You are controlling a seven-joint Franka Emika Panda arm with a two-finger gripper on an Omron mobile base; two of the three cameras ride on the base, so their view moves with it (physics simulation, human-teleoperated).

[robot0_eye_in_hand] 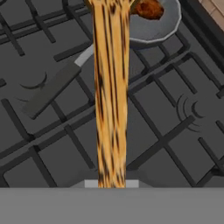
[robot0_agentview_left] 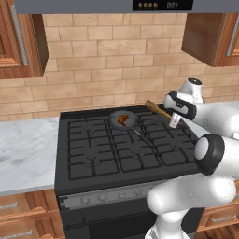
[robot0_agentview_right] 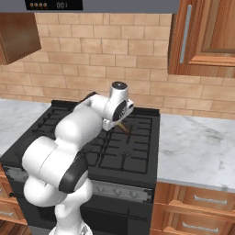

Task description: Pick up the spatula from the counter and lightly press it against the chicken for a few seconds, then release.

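The long, streaky brown wooden spatula (robot0_eye_in_hand: 111, 96) is off the counter, held above the black gas stove (robot0_agentview_left: 93, 154). In the hand view its long axis runs straight from the fingertips up towards the round grey frying pan (robot0_eye_in_hand: 164, 26). Its far end is held up clear of the pan and the browned chicken piece (robot0_eye_in_hand: 148, 8). In the left base view it slants from its free end at upper left, near the frying pan, down to the gripper (robot0_agentview_left: 173, 120) at right. The gripper is clenched on the spatula's near end. There is one spatula, one frying pan with one dark handle (robot0_eye_in_hand: 48, 92), one chicken piece and one stove.
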